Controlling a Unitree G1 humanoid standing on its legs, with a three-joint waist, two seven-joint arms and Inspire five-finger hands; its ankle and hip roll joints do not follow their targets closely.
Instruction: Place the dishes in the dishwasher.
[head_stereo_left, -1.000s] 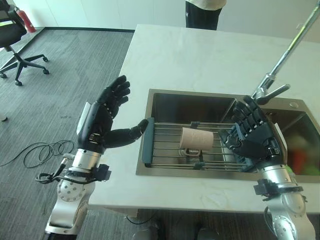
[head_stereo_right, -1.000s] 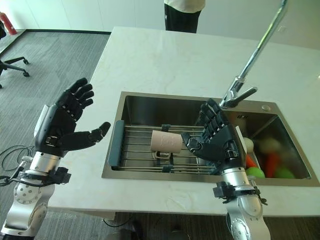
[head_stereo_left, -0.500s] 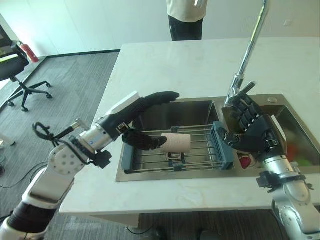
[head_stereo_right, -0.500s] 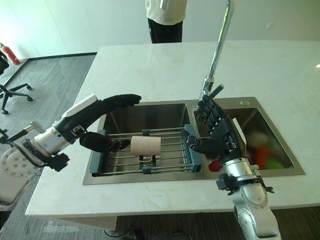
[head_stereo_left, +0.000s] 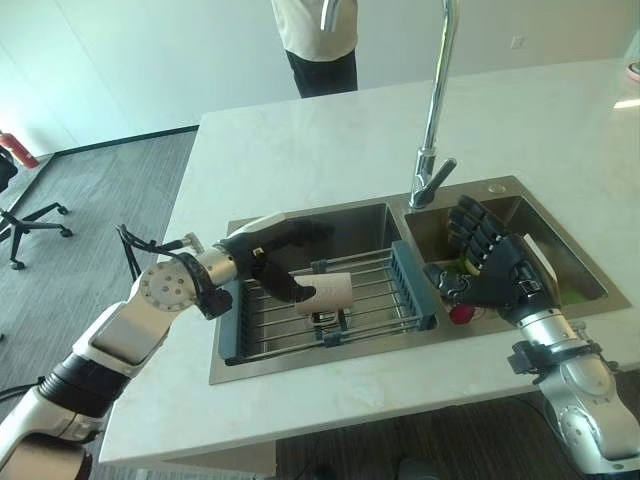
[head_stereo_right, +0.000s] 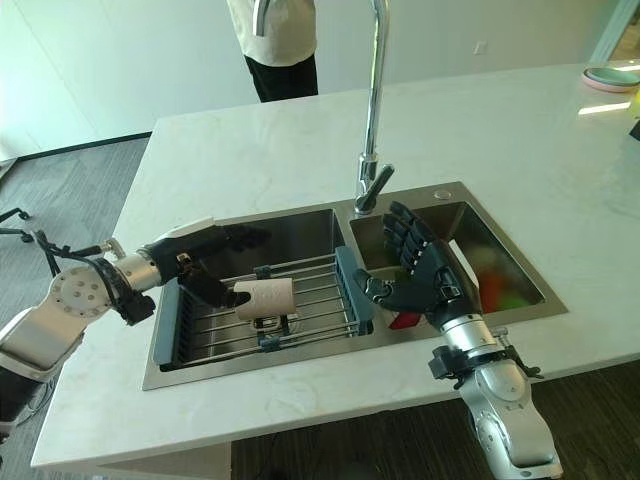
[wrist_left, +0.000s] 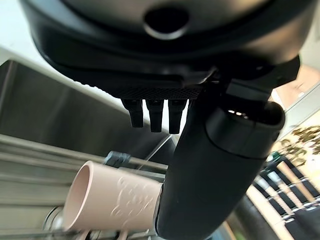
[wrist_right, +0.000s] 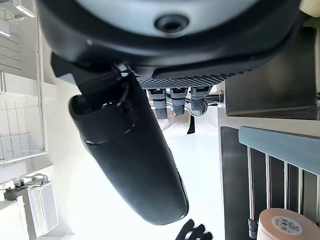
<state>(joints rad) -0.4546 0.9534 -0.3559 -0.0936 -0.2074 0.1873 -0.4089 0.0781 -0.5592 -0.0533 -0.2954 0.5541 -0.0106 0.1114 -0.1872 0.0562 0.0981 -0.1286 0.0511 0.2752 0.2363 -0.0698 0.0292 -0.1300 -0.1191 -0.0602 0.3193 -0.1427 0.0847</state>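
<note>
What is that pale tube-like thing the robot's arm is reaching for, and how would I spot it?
Find the double sink set in the white counter; a wire rack spans its left basin. On that rack a beige cup lies on its side, right by the left hand. It is the rack's one dish; the colourful items sit in the other basin.

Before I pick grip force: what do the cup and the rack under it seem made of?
The cup looks like matte beige plastic or ceramic, dull with raised relief; I can't tell which. The rack looks like shiny metal rods with blue-grey, probably plastic, end pieces.
</note>
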